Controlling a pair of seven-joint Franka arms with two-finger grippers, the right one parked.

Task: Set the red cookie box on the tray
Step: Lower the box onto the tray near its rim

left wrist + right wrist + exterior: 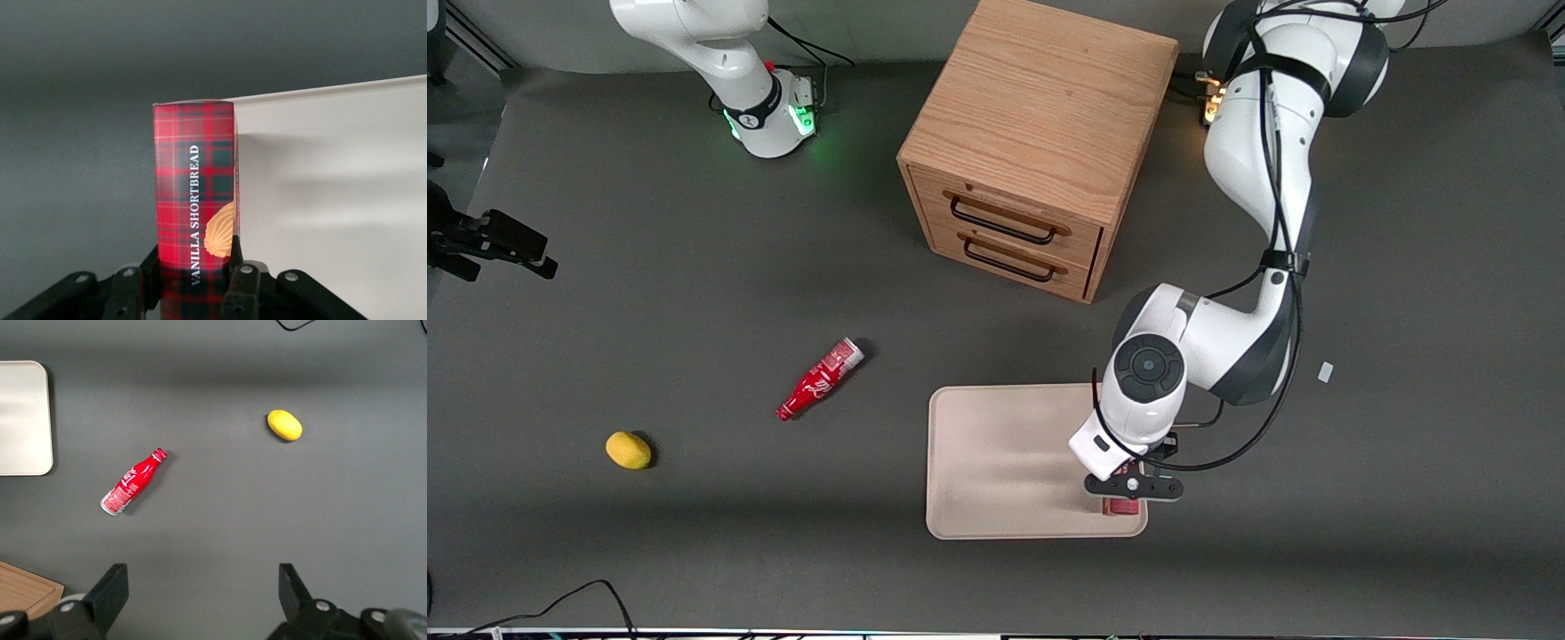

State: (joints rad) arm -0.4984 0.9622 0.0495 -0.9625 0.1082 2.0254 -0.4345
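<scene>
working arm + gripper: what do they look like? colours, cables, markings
The left arm has glossy white shells, dark grey joint bands and a round dark cap, with black cables looped along it. The gripper, over the tray, is black, with silver screws on its fingers.

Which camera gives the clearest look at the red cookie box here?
The left wrist view: the red cookie box stands mid-frame, plaid and lettering readable, held in the shut end effector beside the tray. The front view shows only a red sliver under the end effector. The right wrist view misses it.
</scene>
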